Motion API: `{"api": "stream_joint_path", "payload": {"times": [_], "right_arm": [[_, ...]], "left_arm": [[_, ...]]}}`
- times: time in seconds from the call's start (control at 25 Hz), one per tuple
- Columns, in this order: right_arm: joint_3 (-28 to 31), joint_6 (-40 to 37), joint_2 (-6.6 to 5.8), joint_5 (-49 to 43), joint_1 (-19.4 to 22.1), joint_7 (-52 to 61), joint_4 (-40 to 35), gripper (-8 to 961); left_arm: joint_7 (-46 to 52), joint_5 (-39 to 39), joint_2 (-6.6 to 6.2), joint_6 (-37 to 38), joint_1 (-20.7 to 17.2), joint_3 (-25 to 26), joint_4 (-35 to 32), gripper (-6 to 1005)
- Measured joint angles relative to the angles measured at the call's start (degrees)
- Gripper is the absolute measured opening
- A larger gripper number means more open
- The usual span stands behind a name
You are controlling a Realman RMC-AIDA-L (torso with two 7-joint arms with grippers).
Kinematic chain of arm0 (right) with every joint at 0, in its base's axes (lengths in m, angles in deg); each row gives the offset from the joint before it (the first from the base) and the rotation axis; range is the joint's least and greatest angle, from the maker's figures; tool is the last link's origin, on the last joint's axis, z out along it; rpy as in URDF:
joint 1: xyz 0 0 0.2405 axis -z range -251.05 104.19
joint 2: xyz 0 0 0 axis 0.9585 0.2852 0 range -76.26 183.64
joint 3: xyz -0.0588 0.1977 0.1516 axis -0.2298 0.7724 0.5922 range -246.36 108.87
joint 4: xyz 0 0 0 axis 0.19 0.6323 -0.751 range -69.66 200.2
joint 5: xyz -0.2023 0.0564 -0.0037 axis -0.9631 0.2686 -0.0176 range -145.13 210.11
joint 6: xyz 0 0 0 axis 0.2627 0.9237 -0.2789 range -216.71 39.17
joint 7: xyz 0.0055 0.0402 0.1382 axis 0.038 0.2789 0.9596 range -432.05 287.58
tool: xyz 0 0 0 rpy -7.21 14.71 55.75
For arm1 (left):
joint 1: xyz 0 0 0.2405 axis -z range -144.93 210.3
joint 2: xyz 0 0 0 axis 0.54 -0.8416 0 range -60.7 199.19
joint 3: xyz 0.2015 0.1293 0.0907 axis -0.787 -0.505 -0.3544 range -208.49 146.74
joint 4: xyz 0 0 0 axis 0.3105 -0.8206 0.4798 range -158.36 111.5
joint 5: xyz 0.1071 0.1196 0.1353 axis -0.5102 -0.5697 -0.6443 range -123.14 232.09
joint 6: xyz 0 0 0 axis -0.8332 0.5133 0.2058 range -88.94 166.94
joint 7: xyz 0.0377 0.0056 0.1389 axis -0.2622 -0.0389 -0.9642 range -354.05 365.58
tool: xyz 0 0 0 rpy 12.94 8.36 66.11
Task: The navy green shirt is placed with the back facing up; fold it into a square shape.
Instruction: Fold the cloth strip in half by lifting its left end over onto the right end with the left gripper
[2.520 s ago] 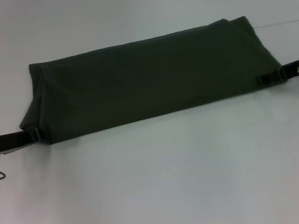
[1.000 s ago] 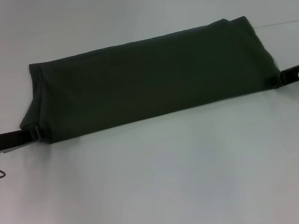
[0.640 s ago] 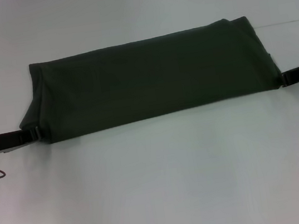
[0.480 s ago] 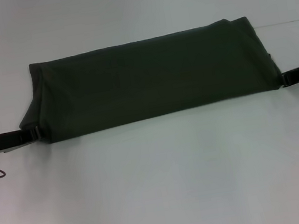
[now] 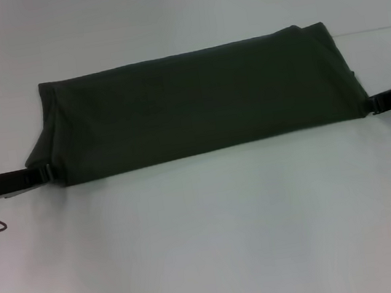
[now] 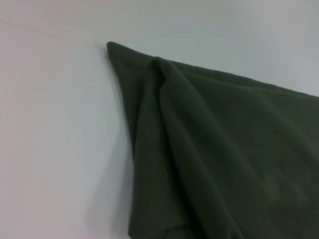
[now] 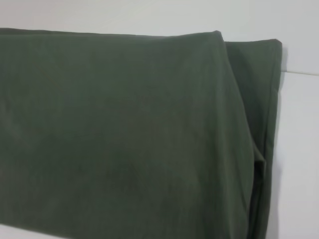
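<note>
I am looking at the navy green shirt (image 5: pixel 196 102) lying on the white table (image 5: pixel 209 240) as a long band across my front, already folded lengthwise, so I judge the end-to-end folds toward a square are what is remaining. My left gripper (image 5: pixel 46 173) is sitting at the shirt's left near corner and my right gripper (image 5: pixel 374 103) just at its right edge; I cannot tell whether either is clamping cloth. I am seeing no containers here

navy green shirt (image 5: pixel 196 102) | dark olive, plain | folded into long flat band | lying across table
</note>
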Motion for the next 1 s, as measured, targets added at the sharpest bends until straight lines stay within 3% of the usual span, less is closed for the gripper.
{"api": "stream_joint_path", "payload": {"times": [0.76,1.0], "right_arm": [[7.0,-21.1,-2.00,0.6,4.8,0.0,-10.5,3],[7.4,-26.7,-2.12,2.7,7.4,-1.2,-12.8,4]], "left_arm": [[0.8,-0.2,-2.06,16.7,-1.6,2.8,-6.3,89],[1.6,-5.5,-3.39,24.9,-1.4,7.6,-8.1,98]]}}
